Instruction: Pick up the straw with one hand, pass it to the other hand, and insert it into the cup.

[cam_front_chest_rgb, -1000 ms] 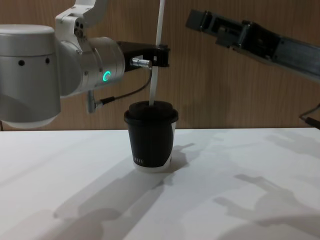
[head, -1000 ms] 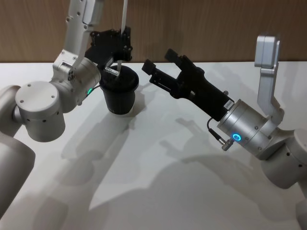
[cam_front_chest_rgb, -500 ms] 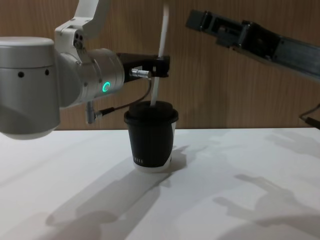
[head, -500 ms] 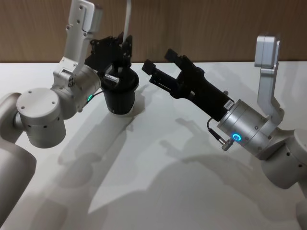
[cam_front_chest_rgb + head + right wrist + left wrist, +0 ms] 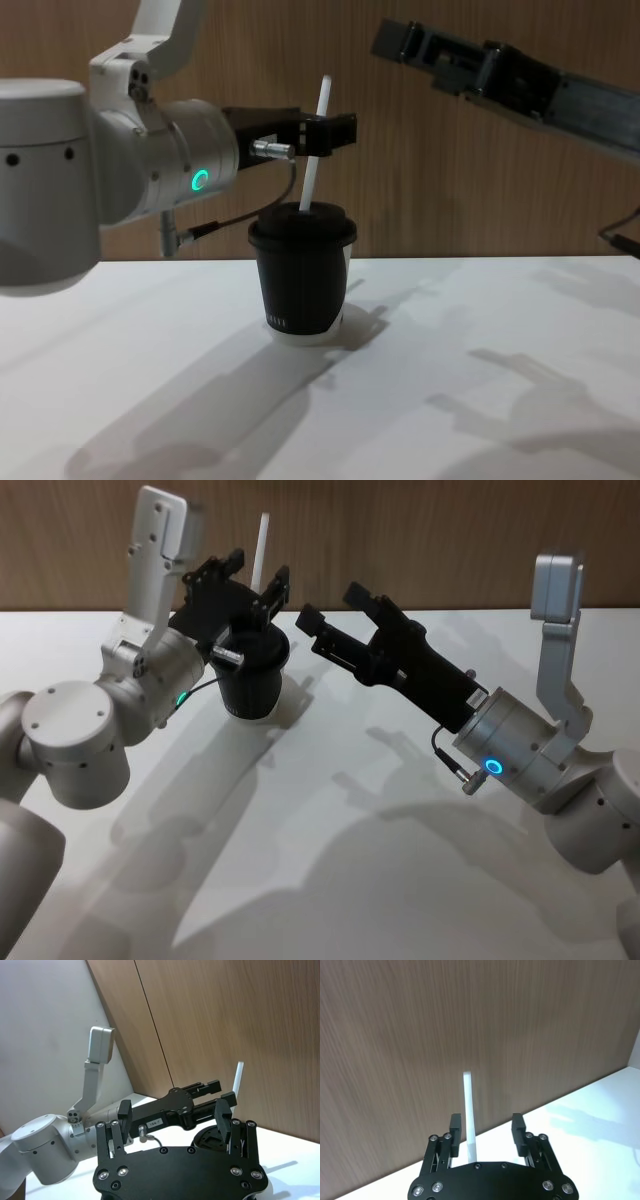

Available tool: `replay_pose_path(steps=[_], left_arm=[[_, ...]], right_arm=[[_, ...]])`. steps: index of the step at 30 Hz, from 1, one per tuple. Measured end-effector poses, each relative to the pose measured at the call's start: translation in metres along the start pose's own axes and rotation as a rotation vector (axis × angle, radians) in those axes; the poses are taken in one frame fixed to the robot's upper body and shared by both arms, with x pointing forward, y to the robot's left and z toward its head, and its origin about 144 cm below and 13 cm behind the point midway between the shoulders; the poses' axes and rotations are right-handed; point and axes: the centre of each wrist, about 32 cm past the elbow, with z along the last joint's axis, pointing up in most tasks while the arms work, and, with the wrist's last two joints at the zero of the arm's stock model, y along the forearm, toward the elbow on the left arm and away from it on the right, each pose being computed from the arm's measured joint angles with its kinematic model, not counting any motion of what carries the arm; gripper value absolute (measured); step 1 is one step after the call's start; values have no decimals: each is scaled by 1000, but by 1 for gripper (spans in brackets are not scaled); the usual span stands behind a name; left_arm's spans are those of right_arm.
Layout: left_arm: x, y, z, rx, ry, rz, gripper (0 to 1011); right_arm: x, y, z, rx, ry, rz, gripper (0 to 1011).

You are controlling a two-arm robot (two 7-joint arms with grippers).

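Left gripper (image 5: 247, 583) over the cup (image 5: 301, 272), toward the table's (image 5: 480, 400) far edge, left of centre. Since half a second ago its fingers have spread apart, letting go of the straw (image 5: 315, 144), which now stands between them, sunk deeper through the lid, leaning slightly. Cup bears tiny white lettering near its base, unreadable. Right gripper (image 5: 331, 618) hangs just beside the cup, unmoved, fingers apart, empty.

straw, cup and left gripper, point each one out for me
straw (image 5: 317, 140), chest view, on the bare shaft above the lid.
cup (image 5: 300, 285), chest view, on the ribbed black wall.
left gripper (image 5: 487, 1132), left wrist view, midway between its open fingertips.
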Motion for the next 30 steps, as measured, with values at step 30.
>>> replay_pose_path(steps=[30], left_arm=[[18, 85, -29, -30, 146, -110, 1003]], right_arm=[[0, 0, 0, 0, 0, 0, 1001]])
